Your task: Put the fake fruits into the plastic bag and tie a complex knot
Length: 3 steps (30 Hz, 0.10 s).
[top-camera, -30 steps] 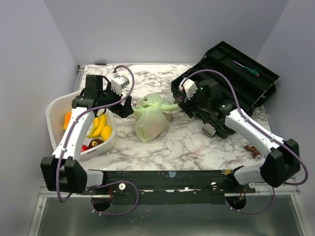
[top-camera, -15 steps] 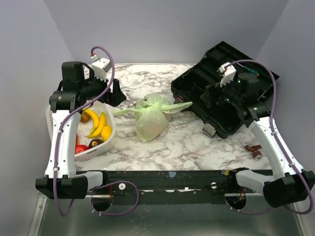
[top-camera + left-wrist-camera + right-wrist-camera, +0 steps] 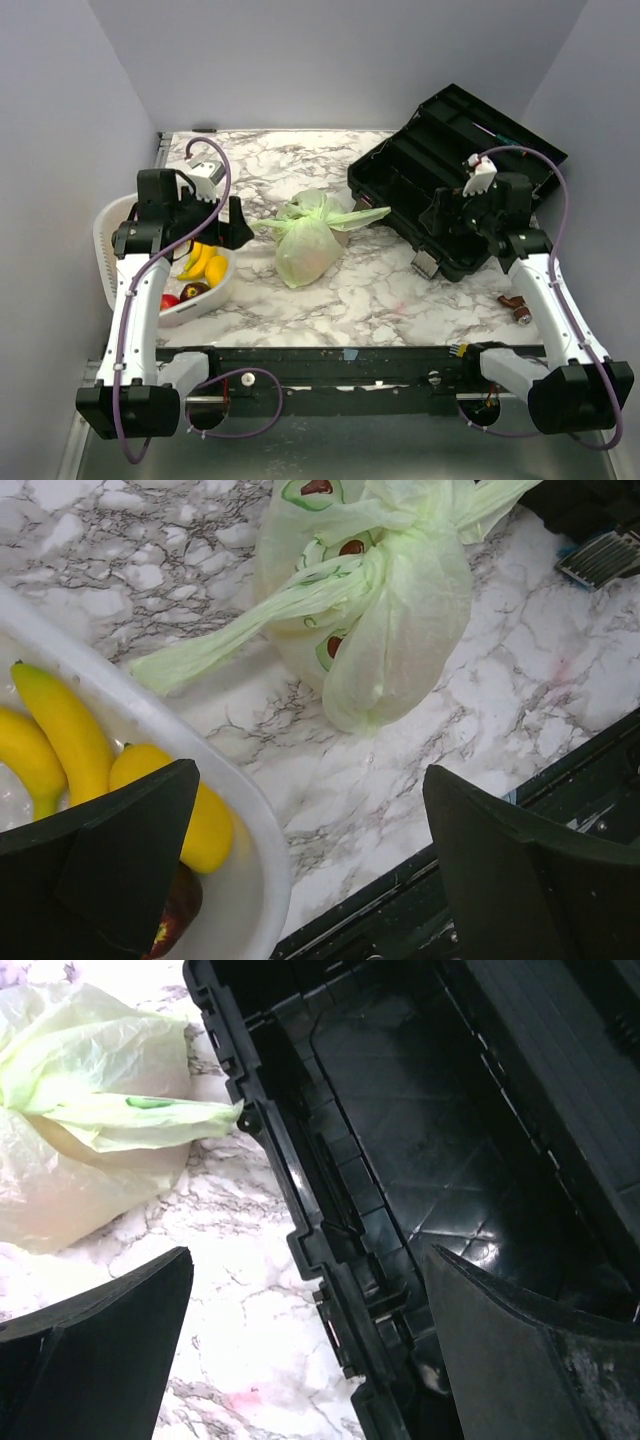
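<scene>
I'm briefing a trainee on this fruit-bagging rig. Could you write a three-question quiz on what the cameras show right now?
1. True or false: the plastic bag lies knotted on the table, touched by neither arm.
2. Where are the bananas? A: in the white basket. B: in the black toolbox. C: on the bare marble.
3. Fill in: the left gripper and right gripper have their fingers ___, holding nothing.

Key: 1 true; 2 A; 3 open.
</scene>
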Tool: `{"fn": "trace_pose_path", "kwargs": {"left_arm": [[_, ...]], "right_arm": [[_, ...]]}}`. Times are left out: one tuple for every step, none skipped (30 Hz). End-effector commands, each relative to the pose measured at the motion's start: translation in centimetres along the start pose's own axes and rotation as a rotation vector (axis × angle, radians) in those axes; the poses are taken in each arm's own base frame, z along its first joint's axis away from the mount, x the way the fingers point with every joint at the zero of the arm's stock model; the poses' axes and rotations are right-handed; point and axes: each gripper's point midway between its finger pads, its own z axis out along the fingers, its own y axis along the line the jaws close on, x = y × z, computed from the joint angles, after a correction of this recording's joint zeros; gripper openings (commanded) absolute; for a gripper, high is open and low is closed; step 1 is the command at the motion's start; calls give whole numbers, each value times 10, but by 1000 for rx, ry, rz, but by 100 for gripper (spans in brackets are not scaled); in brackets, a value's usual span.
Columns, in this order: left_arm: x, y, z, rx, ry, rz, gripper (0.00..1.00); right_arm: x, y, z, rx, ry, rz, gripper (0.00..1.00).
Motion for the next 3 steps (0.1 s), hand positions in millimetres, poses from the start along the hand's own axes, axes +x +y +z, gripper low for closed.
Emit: {"fn": "trace_pose_path", "kwargs": {"left_arm": [[-10,10,-4,-66,-51,18,98],[-12,11,-4,-67,-54,15,98],[-14,10,-3,-64,-54,12,98]], "right_arm": [[8,-1,-5,-2,-6,54,100],[9,-3,-5,2,-9,58,100],[9,-3,-5,2,-9,61,100]]}}
